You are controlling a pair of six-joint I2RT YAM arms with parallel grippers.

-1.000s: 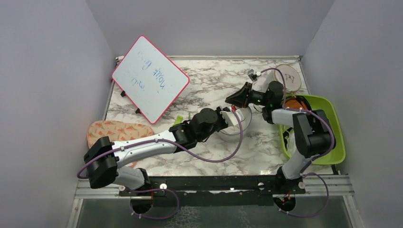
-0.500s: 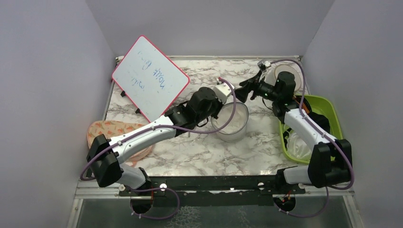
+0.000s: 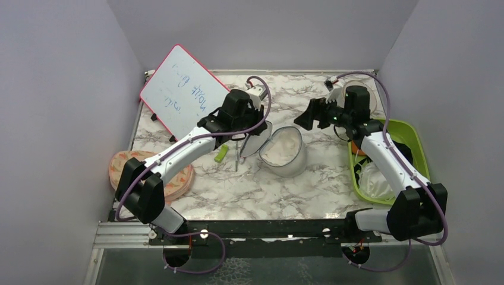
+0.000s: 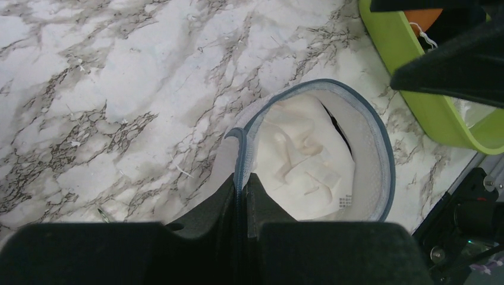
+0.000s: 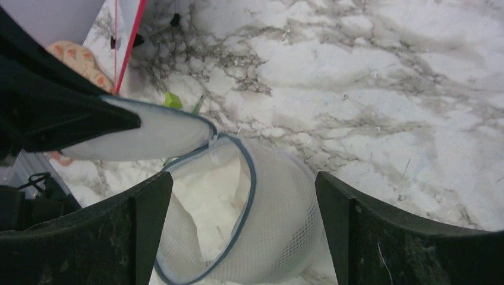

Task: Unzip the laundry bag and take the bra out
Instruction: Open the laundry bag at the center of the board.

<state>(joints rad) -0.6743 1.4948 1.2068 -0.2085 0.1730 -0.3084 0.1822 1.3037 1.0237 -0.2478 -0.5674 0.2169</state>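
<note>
The laundry bag (image 3: pixel 290 155) lies open mid-table, a white mesh shell with a blue-grey zipper rim. My left gripper (image 3: pixel 248 132) is shut on the rim of its lid (image 3: pixel 259 140) and holds the flap up to the left. The left wrist view shows the jaws (image 4: pixel 241 179) pinching the zipper edge, with the bra (image 4: pixel 303 160) bunched white inside the bag (image 4: pixel 371 178). My right gripper (image 3: pixel 306 117) hovers open behind and to the right of the bag, touching nothing. Its wrist view looks down between the spread fingers (image 5: pixel 243 231) at the bra (image 5: pixel 205 205) inside the mesh (image 5: pixel 291 208).
A pink-framed whiteboard (image 3: pixel 187 98) leans at the back left. A lime-green bin (image 3: pixel 419 151) with white cloth stands at the right. A patterned oval pad (image 3: pixel 175 181) lies at the left, a small green item (image 3: pixel 221 154) beside the lid, and a beige round case (image 3: pixel 367 101) at the back right.
My left gripper has swung back and left, pulling the lid open. My right gripper has opened wide, let go of the bag and drawn back to the right.
</note>
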